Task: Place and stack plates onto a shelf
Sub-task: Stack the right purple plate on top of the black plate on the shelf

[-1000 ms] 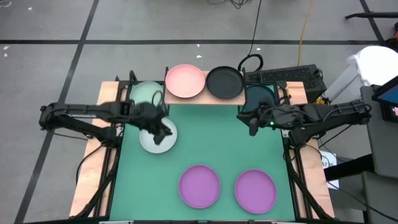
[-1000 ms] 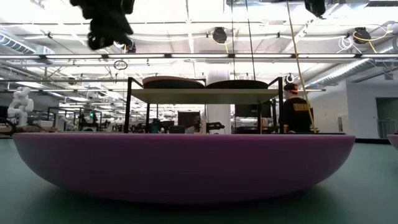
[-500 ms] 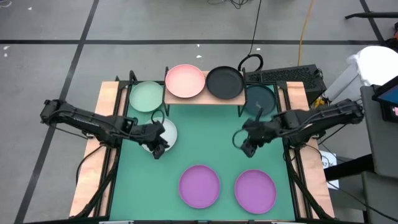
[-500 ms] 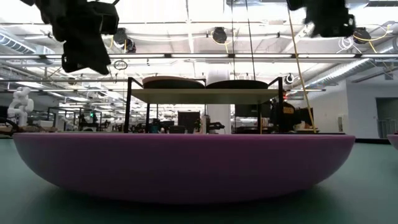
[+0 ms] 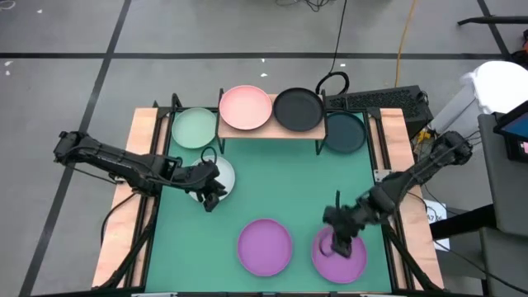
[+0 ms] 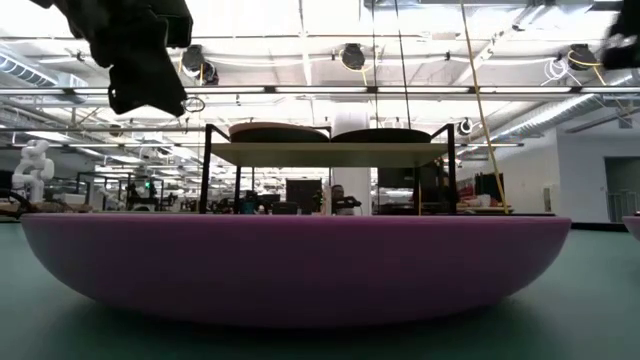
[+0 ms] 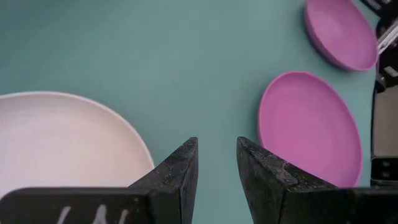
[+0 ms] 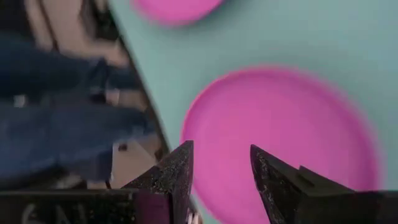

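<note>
A green mat [image 5: 280, 186] covers the work surface, edged on the left and right by light-wood side strips [image 5: 124, 206], inside a large industrial hall. Seen from above, the surrounding floor [image 5: 74, 82] is grey concrete crossed by dark lines, with black and yellow cables [image 5: 402, 41] trailing away on the far side and a keyboard [image 5: 384, 101] just beyond the far right corner. At table height, bright ceiling lights [image 6: 300, 20], pipes and white beams run overhead, while a small white humanoid figure [image 6: 30, 170] stands at far left.
</note>
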`<state>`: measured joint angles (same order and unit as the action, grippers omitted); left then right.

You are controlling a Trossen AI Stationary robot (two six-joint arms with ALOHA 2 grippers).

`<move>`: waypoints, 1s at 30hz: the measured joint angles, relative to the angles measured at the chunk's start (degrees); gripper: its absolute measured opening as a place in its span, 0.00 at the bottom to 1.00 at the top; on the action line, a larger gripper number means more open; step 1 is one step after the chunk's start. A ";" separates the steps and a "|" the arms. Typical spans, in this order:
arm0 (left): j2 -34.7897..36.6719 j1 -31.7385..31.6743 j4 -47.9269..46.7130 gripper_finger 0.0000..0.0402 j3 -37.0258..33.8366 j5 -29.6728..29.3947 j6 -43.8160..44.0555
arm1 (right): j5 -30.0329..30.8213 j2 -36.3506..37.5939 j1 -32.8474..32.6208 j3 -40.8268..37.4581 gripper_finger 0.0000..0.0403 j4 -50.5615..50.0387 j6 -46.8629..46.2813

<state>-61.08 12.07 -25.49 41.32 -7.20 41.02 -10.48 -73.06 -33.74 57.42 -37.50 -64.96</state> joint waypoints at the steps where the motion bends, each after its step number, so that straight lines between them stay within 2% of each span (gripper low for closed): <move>1: 0.00 0.14 0.39 0.29 0.00 0.02 -0.25 | -0.02 -0.60 -1.85 -0.01 0.36 1.10 -0.02; 8: 0.00 0.38 0.63 0.29 0.00 1.11 -2.95 | 2.93 -6.35 -13.99 -0.01 0.36 12.49 6.35; 14: 0.00 0.40 0.56 0.29 0.00 4.48 -4.59 | 2.83 -13.09 -20.47 -0.05 0.33 17.07 2.35; 21: 0.00 0.40 0.56 0.29 0.00 5.03 -4.29 | 3.30 -17.13 -23.21 -0.05 0.23 16.80 3.27; 30: 0.00 0.45 0.67 0.29 0.00 5.72 -3.57 | 4.59 -20.85 -23.23 -0.05 0.24 15.07 10.23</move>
<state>-61.08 12.51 -24.82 41.32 -1.48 37.45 -5.89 -93.91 -56.97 57.36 -22.43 -54.73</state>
